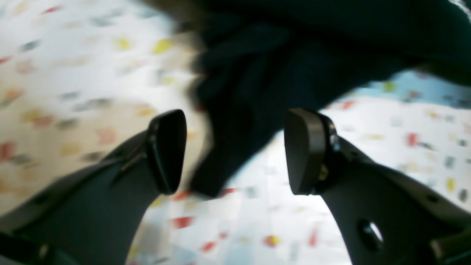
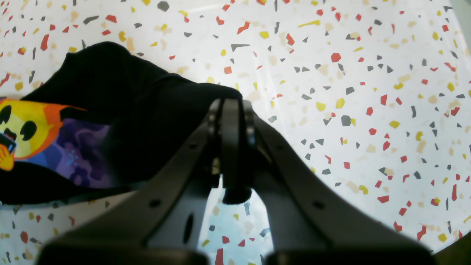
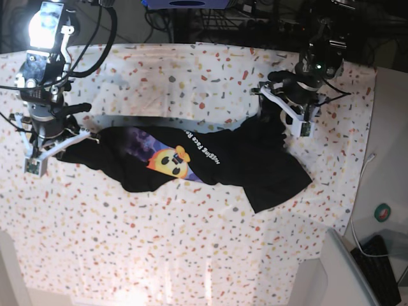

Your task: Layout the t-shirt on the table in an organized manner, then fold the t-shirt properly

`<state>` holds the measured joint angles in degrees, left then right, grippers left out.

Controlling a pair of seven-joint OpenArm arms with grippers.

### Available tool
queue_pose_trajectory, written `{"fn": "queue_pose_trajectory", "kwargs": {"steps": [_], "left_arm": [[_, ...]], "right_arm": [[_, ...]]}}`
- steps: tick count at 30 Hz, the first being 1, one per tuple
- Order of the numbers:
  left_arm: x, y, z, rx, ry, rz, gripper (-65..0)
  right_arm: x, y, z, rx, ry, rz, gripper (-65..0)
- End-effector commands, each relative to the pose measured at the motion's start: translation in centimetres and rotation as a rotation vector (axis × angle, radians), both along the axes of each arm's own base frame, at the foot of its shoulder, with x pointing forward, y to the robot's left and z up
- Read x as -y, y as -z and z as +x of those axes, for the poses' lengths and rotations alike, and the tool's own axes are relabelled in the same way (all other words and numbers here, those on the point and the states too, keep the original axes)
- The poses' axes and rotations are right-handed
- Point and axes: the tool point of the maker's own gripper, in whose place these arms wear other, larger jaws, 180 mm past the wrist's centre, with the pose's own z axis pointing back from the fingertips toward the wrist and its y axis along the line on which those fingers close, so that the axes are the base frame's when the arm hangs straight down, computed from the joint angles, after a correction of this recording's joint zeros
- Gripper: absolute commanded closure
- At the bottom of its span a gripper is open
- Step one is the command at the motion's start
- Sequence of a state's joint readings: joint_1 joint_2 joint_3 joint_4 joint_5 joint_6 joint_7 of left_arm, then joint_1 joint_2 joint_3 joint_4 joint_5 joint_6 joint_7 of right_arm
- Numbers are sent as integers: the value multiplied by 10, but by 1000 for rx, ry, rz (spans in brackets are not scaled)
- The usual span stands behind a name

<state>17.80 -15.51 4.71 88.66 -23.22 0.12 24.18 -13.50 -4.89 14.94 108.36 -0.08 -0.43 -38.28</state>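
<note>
The black t-shirt (image 3: 255, 159) lies stretched across the table (image 3: 191, 242) with its purple print and yellow-orange figure facing up. My right gripper (image 2: 230, 106) is shut on the shirt's black edge (image 2: 121, 110) and sits at the shirt's left end (image 3: 75, 135) in the base view. My left gripper (image 1: 235, 152) is open just over the shirt's right end (image 3: 278, 113). In the blurred left wrist view a fold of the shirt (image 1: 279, 73) hangs loose between the pads (image 1: 167, 151), with a gap on both sides, above the flecked table (image 1: 386, 154).
Cables and dark equipment (image 3: 191, 13) line the far edge of the table. A grey bin (image 3: 344, 274) stands at the near right corner, beyond the table's right edge (image 3: 373, 127). Flecked table surface (image 2: 331, 73) spreads to the right of the right gripper.
</note>
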Motion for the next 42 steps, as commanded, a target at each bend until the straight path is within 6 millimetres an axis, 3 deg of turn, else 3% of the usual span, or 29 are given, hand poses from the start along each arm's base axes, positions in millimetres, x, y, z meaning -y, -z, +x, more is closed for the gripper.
{"fn": "queue_pose_trajectory", "kwargs": {"steps": [1,4,7,9,11,13,17,20,22,25,30,33,36,39,42], "left_arm": [[8,-7,5,29,11,-18,-397],[24,-3,11,28,24,-41,-397],[16,14,5,-20,5,-27,-383],[10,20,2,-39,-1,-16,-263],[5,18,3,-33,-2,-10,-23],[-10,11,-1,-34,-19,12,0],[-44,-43,10,5,-106,34,0],[-60,-94,26,79,-165,37,0],[-67,-115,41,120,-183,42,0],[-71,-126,64,152,-194,37,0],[-76,-126,92,164,-225,5,0],[-77,-107,90,115,-244,-10,0],[-82,-67,76,2,-273,-22,0],[-88,-29,59,-108,-304,-31,0],[-91,-17,52,-136,-316,-32,0]], "right_arm": [[0,-12,8,48,-4,-9,0],[0,-12,8,48,-4,-9,0],[0,-12,8,47,-4,-9,0],[3,-9,4,37,4,-12,0],[5,-5,-7,20,5,-17,0],[3,-7,-16,16,2,-22,0],[-4,-13,-28,24,16,-1,0],[-6,-20,-22,49,18,2,0],[-6,-29,-9,86,18,4,0],[-10,-53,23,184,14,46,0],[-15,-102,108,343,-2,95,0],[-14,-94,157,300,-19,113,0],[-26,-53,200,150,-43,176,0],[-27,-25,223,64,-51,198,0],[-23,-30,233,112,-46,185,0]]}}
